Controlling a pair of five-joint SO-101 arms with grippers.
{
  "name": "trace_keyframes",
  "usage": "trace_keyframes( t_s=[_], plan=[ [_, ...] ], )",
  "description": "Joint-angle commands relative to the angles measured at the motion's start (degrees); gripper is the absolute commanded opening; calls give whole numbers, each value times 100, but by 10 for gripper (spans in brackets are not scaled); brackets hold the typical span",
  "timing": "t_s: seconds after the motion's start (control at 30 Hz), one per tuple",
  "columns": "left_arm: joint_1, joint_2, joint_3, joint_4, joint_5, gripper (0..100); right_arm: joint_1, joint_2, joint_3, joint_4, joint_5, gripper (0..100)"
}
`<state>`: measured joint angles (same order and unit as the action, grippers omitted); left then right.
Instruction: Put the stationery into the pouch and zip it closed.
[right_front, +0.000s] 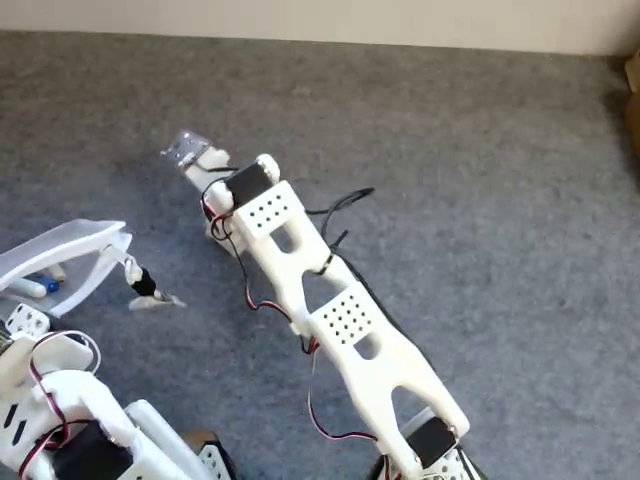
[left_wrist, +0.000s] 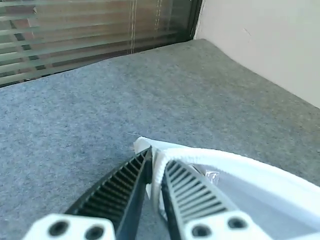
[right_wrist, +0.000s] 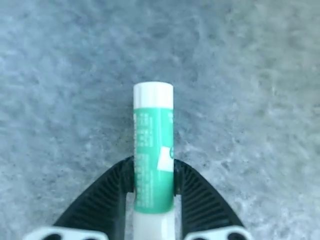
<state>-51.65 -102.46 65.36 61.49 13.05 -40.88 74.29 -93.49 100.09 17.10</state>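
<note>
– Glue stick (right_wrist: 153, 150) first: where is it?

– In the right gripper (right_wrist: 153, 167). The two black ribbed jaws are closed on its lower half, one on each side. The end with the white cap sticks out past the tips. The label is green. Grey table (right_wrist: 260, 75) lies beyond it; whether the cap touches the table I cannot tell.

– And that arm seen from above?

– In the high view the right arm (right_front: 340, 310) slants from the near right edge toward the middle of the table. Its far end is to the right of the pouch (right_front: 65, 245) and apart from it.

– What about the pouch itself?

– It is white and half see-through, and it sits at the table's left edge. Its rim stands up in an arc, so the mouth is open. A pen (right_front: 30, 288) with a blue part lies inside. A black zip pull (right_front: 145, 283) with a small pale tag hangs off the rim's right end, above the table.

– Is the left gripper (left_wrist: 156, 160) on it?

– Yes. In the left wrist view its jaws are drawn almost together, and the pouch's white rim is pinched between the tips at a corner. The rest of the rim curves away from there.

– Where is the left arm (right_front: 70, 420)?

– At the near left corner in the high view, just beside the pouch.

– Anything else around?

– In the left wrist view, slatted blinds (left_wrist: 90, 30) run along the far side of the table. A pale wall (left_wrist: 260, 40) meets them at the corner.
</note>
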Motion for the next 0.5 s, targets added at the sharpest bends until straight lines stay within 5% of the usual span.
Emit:
trace_keyframes(
  t_s=[0.0,0.23,0.47],
  plan=[
    [127,-66,-119,-35,-53,14,66,-347,-620,127,-141,5],
    [576,-48,-127,-26,-325,11,189,-1059,-374,127,-158,5],
    [901,-48,-145,-53,-466,11,277,-2316,1552,127,-167,5]
  ],
)
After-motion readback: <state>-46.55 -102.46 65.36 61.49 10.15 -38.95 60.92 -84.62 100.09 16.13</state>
